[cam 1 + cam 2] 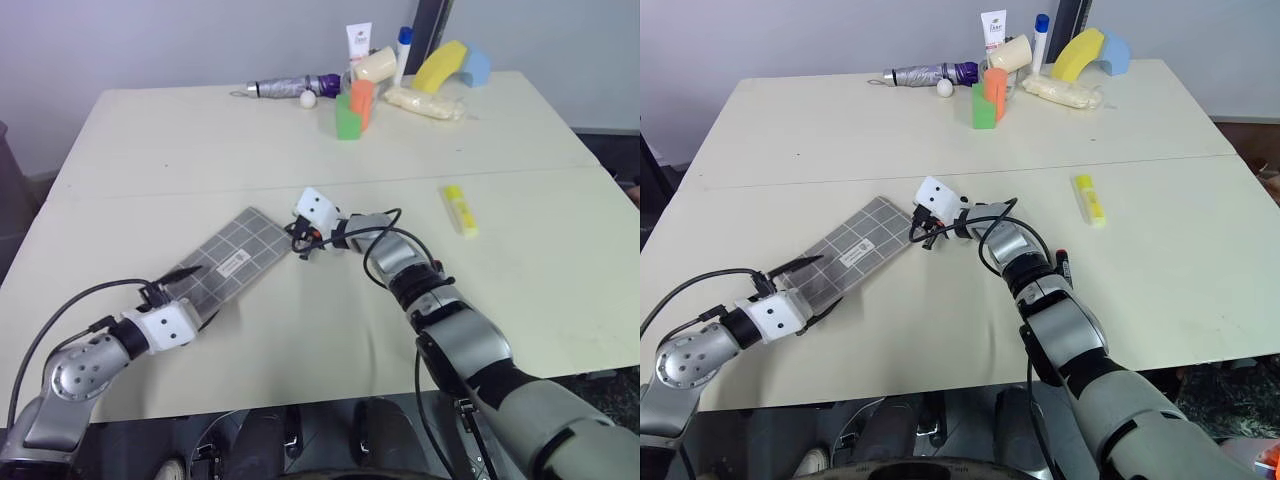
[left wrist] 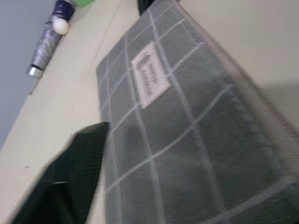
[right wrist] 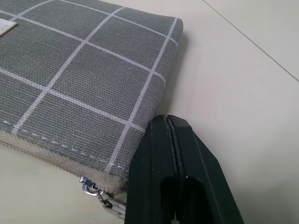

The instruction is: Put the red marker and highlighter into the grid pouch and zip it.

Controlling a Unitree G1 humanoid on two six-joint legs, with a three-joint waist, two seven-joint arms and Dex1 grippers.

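The grid pouch point(image 1: 228, 260) lies flat and slanted on the table, grey with white lines and a small white label point(image 2: 150, 74). My left gripper point(image 1: 190, 297) sits at its near-left end. At the pouch's far-right corner my right gripper point(image 3: 170, 122) is shut with nothing between its fingers, and the metal zipper pull point(image 3: 93, 189) lies just beside them. The yellow highlighter point(image 1: 460, 211) rests on the table to the right, well away from both grippers. A short stretch of the red marker point(image 1: 1064, 270) shows beside my right forearm, the rest hidden by the arm.
Along the table's far edge stand a folded umbrella point(image 1: 290, 87), a white ball point(image 1: 308, 98), green and orange blocks point(image 1: 352, 110), a white tube point(image 1: 358, 42), a yellow foam arch point(image 1: 445, 65) and a clear bag point(image 1: 425, 102). A seam point(image 1: 500, 175) crosses the tabletop.
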